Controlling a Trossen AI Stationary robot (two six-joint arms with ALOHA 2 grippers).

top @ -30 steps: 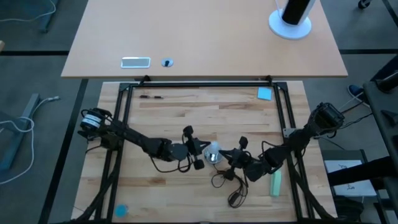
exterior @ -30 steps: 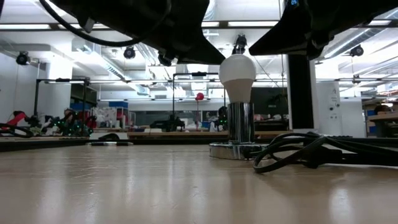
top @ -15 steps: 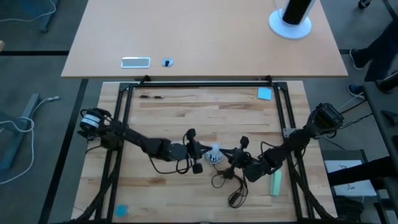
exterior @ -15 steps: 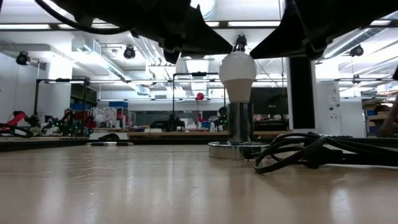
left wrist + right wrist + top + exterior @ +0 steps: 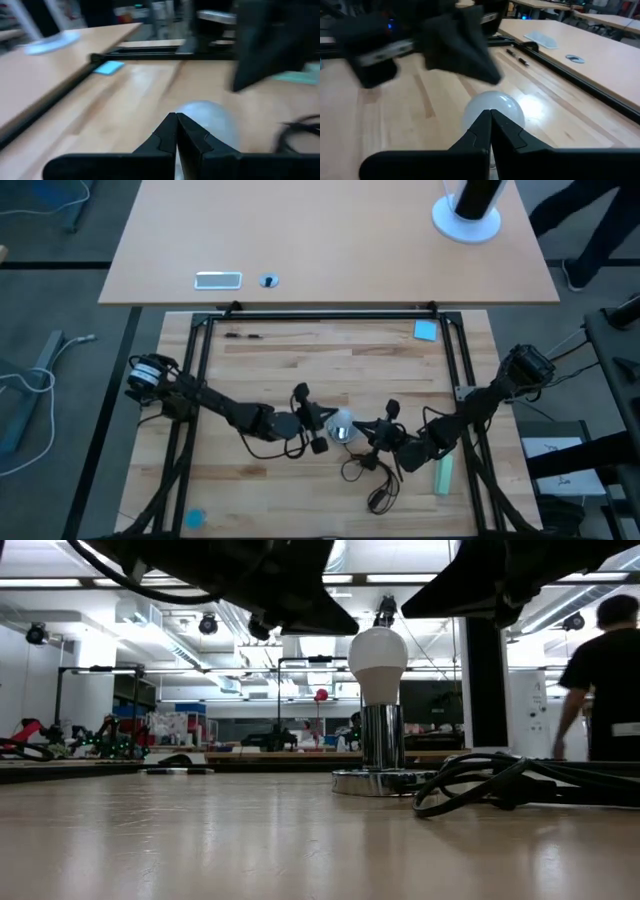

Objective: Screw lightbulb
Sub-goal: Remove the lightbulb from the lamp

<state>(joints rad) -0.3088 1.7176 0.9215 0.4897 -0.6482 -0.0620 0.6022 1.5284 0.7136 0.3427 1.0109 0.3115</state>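
pale green block (image 5: 443,475), blue card (image 5: 426,330), black cord (image 5: 500,783), person (image 5: 608,680)

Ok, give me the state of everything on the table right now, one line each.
lightbulb: upright, seated in the socket, not gripped.
socket: standing on the table, bulb in it.
black cord: loose, coiled beside the socket.
left gripper: jaws shut, just beside the bulb.
right gripper: jaws shut, close on the bulb's other side.
green block: lying flat by the right arm.
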